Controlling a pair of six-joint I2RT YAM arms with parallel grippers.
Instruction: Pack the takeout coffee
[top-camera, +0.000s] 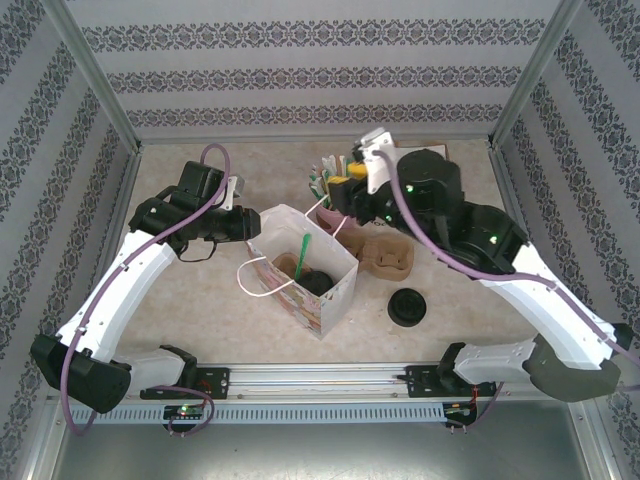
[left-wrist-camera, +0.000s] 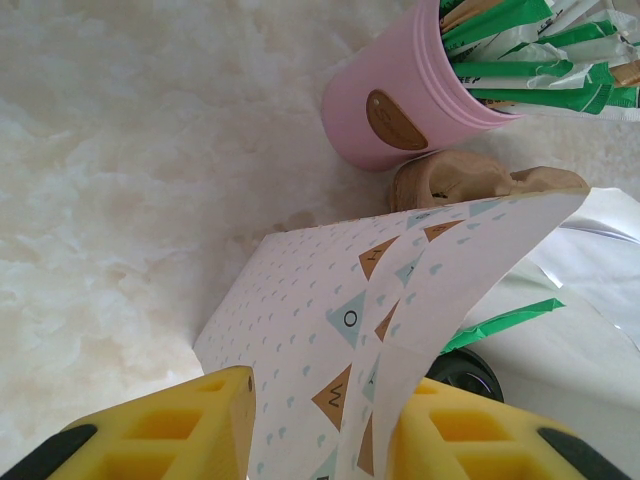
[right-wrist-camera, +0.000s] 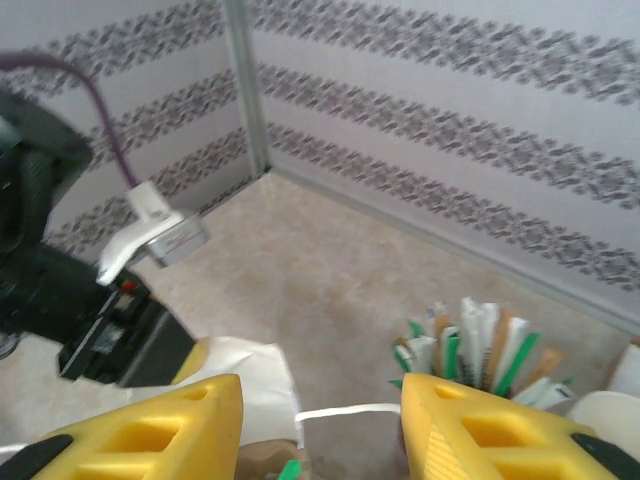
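Beige table (top-camera: 200, 310): coffee (top-camera: 318, 282) inside bag (top-camera: 335, 300)

Pink cup (top-camera: 327, 212) w/ green & white sachets (top-camera: 322, 183) stands far-centre, just beyond brown pulp cup carrier (top-camera: 385, 258). Loose black lid (top-camera: 408, 307) lies near-right of carrier, apart from it. Patterned wallpaper (top-camera: 300, 80) on back & side walls; beige table (top-camera: 200, 320).

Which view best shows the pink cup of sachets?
Left wrist: the pink cup is close and sharp, with its brown label and green sachets visible. The top external view shows it small, partly behind the right arm; the right wrist view catches just the blurred sachets.
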